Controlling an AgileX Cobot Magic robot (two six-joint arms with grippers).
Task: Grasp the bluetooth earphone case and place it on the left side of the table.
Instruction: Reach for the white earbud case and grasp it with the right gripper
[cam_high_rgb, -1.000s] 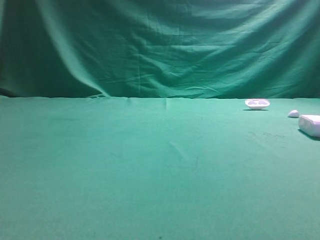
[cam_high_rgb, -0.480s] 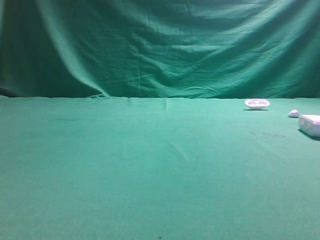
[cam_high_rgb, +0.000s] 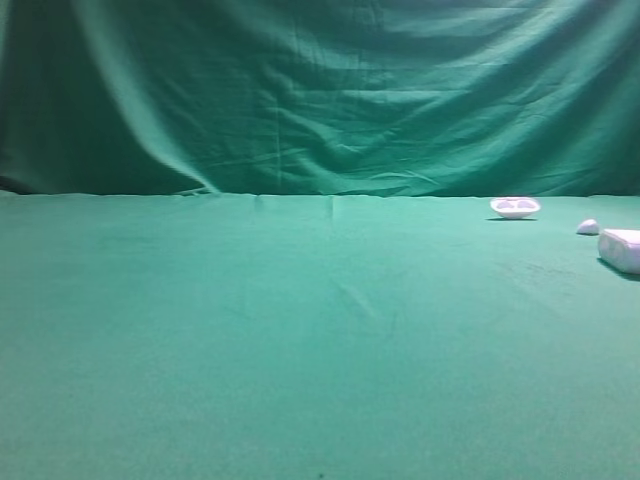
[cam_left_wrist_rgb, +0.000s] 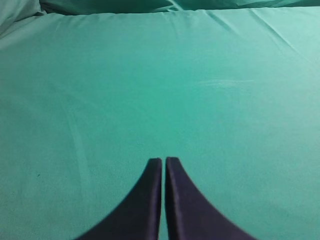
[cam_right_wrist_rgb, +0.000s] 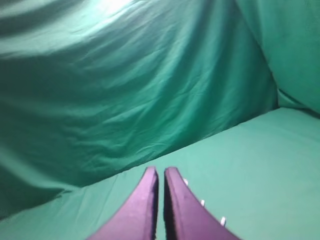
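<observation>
Exterior high: bluetooth earphone case (cam_high_rgb: 621, 249) (lying flat) beside hollowed dish (cam_high_rgb: 514, 207).

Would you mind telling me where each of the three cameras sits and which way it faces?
Exterior high: low in front, facing the backdrop across the table; earphone case, dish and small lump far right; no robot parts.
Left wrist: behind the left gripper, jaws together, looking down on bare cloth.
Right wrist: behind the right gripper, jaws together, facing the backdrop.
Shared: green cloth; both wrist views show closed dark fingers.
</observation>
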